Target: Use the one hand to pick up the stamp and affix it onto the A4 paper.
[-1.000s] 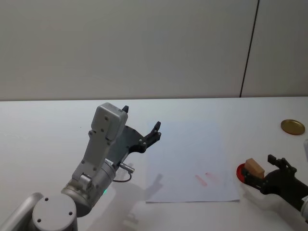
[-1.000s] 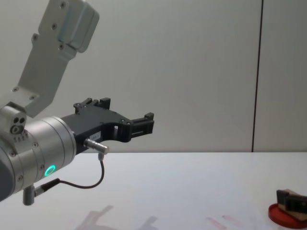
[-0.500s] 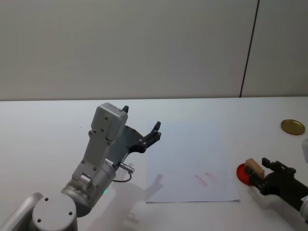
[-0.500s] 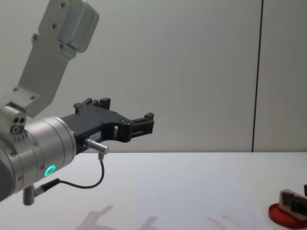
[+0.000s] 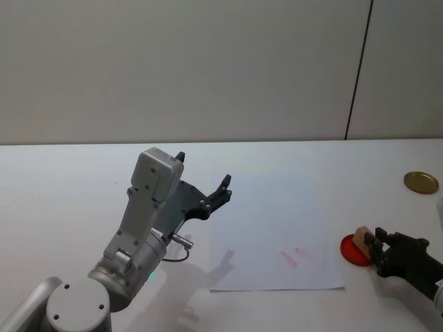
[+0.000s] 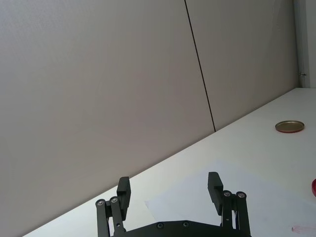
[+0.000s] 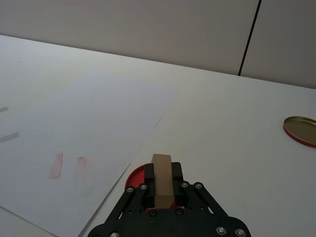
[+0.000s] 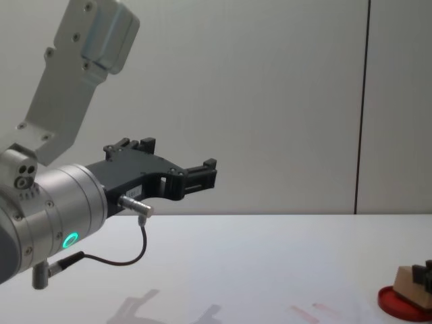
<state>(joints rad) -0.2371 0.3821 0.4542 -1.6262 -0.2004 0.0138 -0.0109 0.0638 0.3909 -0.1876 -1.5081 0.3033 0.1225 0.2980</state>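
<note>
**Stamp (image 7: 162, 181) clamped in my right gripper (image 5: 369, 242), just right of the paper (image 5: 270, 228)**

My left gripper (image 5: 204, 171) hangs in the air over the paper's left edge, toward its far corner. Its jaws are spread wide with nothing between them. The table (image 5: 69, 187) beneath it is plain white.

The paper lies flat on that table, a white sheet barely distinct from the surface. Two smudged red print marks (image 5: 294, 256) sit on it, side by side, close to its near right corner.

Just beside the paper's right edge, near that same corner, lies a flat red disc (image 5: 351, 250). In my right wrist view the disc's rim meets the paper's edge, though I cannot tell whether the two overlap.

The stamp is over this disc, so it is off the paper and just to its right. It is a small tan wooden block, and it stands between my right fingers (image 7: 183, 174), with one against each of its sides. My right jaws are closed on it. My right gripper reaches in low from the right of the paper. From the chest view the block leans a little, with its lower end down at the disc. I cannot tell whether its base touches the disc.

Farther right of the paper and toward the back, well apart from it, a round gold lid (image 5: 421, 182) lies flat on the table.
</note>
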